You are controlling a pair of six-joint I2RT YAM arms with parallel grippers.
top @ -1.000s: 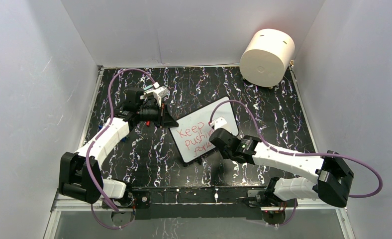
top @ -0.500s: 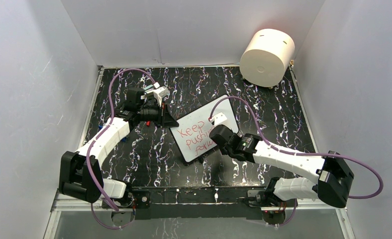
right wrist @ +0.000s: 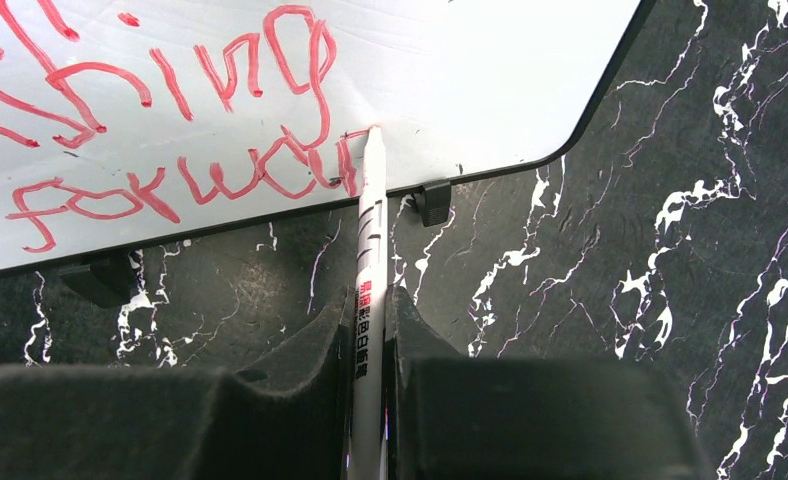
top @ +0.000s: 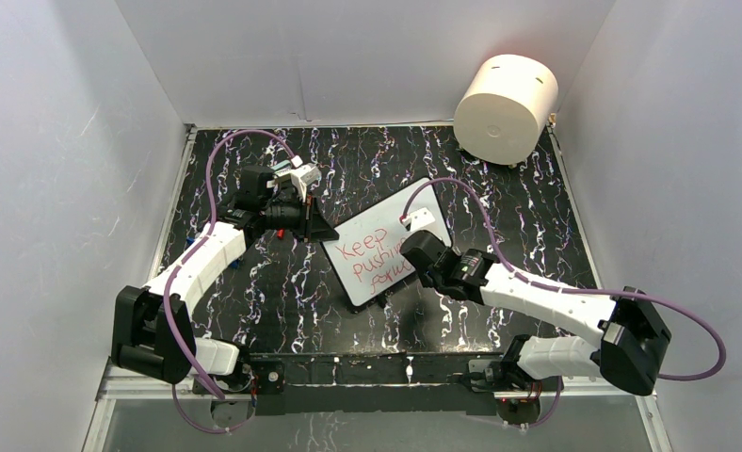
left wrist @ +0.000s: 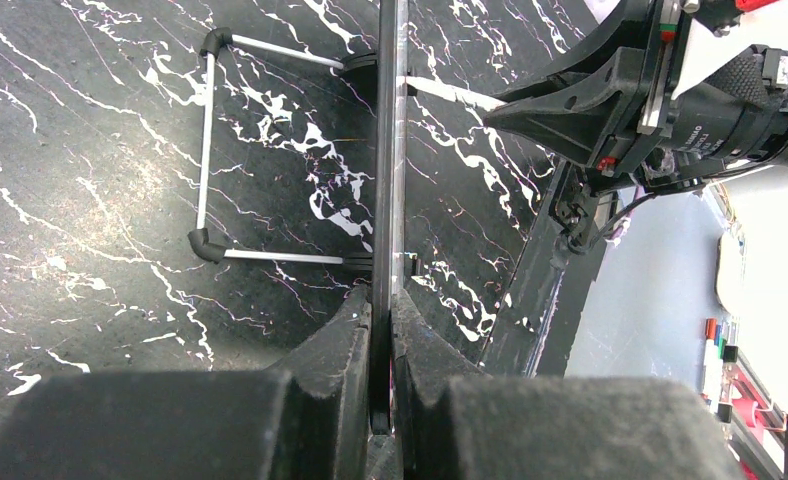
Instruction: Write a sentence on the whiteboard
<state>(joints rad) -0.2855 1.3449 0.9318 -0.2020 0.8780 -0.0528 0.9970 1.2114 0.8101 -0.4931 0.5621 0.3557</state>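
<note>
Right wrist: right gripper [right wrist: 370, 305] clamped on white marker [right wrist: 370, 220], tip touching whiteboard [right wrist: 490, 60] nr lower edge, ctr frame — sentence [right wrist: 170, 140] cut off upper left, top line unseen. Left wrist: left gripper [left wrist: 383, 320] pinching whiteboard rim, seen edge-on — face hidden.

One whiteboard [top: 379, 226]; several markers [right wrist: 370, 250]; one cream cylinder [top: 505, 108]; one red sentence [top: 375, 265] in three lines; two grippers, left gripper [left wrist: 381, 305] and right gripper [right wrist: 370, 295].

Glossy, smooth whiteboard [right wrist: 490, 60] with a thin black plastic rim; black marble-patterned tabletop [right wrist: 690, 330], faintly sheened; smooth white plastic marker [right wrist: 370, 240].
</note>
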